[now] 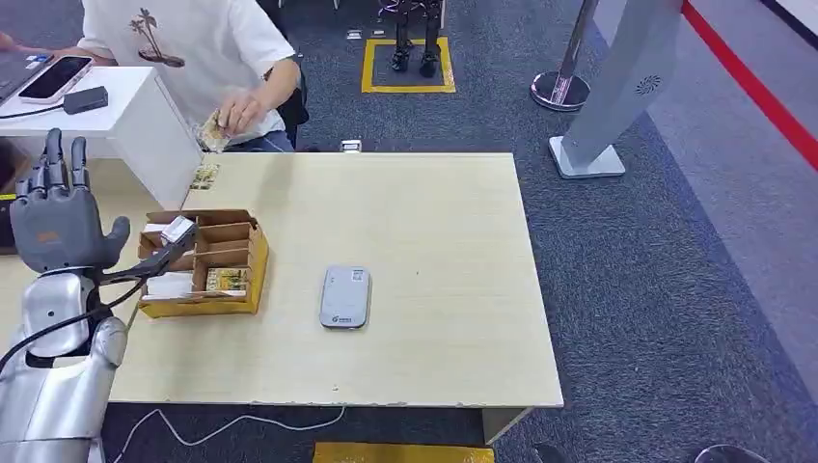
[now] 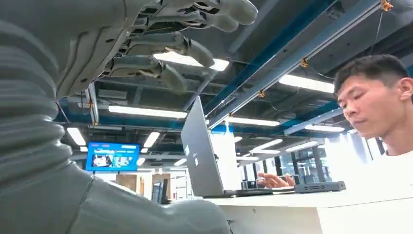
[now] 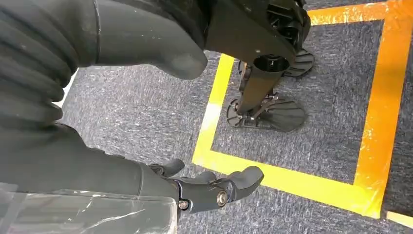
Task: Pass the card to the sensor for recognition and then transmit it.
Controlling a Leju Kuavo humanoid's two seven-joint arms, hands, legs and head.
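Table (image 1: 424, 222) pale wood, seen from the head camera; grey carpet (image 1: 656, 251) to its right and beyond.

Left hand (image 1: 58, 207) raised at the table's left edge, palm away from me, two fingers upright, the ring and little fingers bent, holding nothing. In the left wrist view the same hand (image 2: 160, 44) shows against ceiling lights, fingers (image 2: 190, 48) loosely curved and apart, nothing between them.

Right hand (image 3: 195, 187) hangs low over the carpet in the right wrist view, beside a yellow tape square (image 3: 375, 97). Its fingers curl inward with nothing in them. A clear plastic sheet (image 3: 83, 214) lies across the lower part of that view; I cannot tell what it is.

Box (image 1: 207, 260): yellow cardboard, divided into compartments, on the table's left side, just right of the left hand. Cards (image 1: 224, 280) sit in its compartments; a printed one shows in a near compartment. I cannot tell which one is the task card.

Sensor (image 1: 344, 296): grey, rounded, flat on the table, right of the box and apart from it, near the front half.

Person (image 1: 203, 48) in a white shirt sits at the far left behind a white counter (image 1: 145, 116), one hand (image 1: 239, 111) holding a small printed item near the table's far edge. A phone (image 1: 55, 77) lies on the counter.
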